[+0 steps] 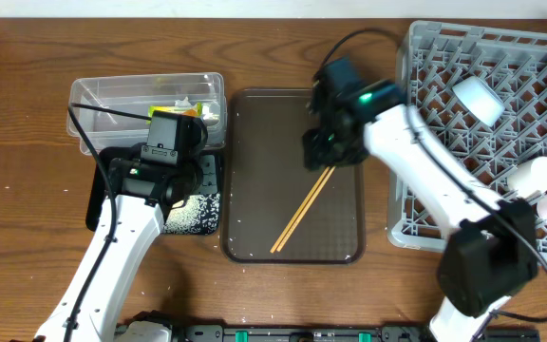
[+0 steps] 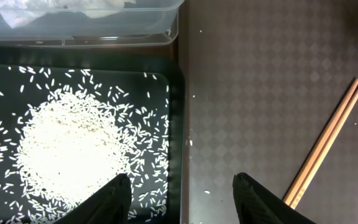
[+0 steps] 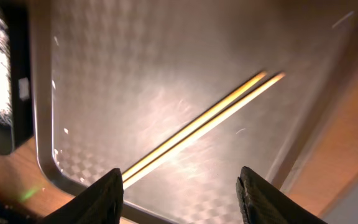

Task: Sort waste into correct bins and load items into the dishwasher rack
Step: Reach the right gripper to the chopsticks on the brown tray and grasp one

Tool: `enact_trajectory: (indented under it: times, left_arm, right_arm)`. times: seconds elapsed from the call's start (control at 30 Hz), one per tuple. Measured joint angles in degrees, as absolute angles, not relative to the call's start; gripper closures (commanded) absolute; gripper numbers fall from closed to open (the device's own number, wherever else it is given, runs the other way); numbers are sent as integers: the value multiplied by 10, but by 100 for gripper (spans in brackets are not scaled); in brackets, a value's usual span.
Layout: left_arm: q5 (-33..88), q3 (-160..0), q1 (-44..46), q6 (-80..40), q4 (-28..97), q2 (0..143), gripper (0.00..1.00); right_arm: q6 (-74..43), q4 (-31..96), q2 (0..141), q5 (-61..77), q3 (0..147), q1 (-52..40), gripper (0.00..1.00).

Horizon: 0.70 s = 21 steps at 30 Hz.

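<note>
A pair of wooden chopsticks (image 1: pixel 302 211) lies diagonally on the dark brown tray (image 1: pixel 254 237); it also shows in the left wrist view (image 2: pixel 328 143) and the right wrist view (image 3: pixel 197 127). My right gripper (image 3: pixel 180 186) is open and empty above the tray's far half. My left gripper (image 2: pixel 182 196) is open and empty over the right edge of the black tub (image 2: pixel 174 124), which holds a heap of white rice (image 2: pixel 67 155). The clear tub (image 1: pixel 112 95) holds the yellow-green wrapper (image 1: pixel 180 106) and white tissue (image 1: pixel 209 112). The grey rack (image 1: pixel 425 57) holds white cups (image 1: pixel 480 98).
The rack stands at the right edge, close to the tray. The clear tub sits behind the black tub at the left. A few stray rice grains lie on the tray (image 2: pixel 191 143). Bare wooden table (image 1: pixel 27 190) lies at far left.
</note>
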<state>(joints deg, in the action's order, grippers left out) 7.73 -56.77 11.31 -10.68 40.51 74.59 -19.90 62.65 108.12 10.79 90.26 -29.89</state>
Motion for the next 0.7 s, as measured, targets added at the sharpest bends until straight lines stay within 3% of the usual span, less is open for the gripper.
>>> enact_trajectory:
  times: [0.1,0.27,0.7]
  left_arm:
    - [73,-568,113,-107,405,746,44]
    - [73,-568,113,-107,405,746,44]
    - [73,-568,113,-107,406,746,44]
  right_arm:
    - [-243,614,1094,94,866,-324,47]
    - [-297,537,1100,79,782,-334,61]
    - [-367,389,1091,57,671,-342,66]
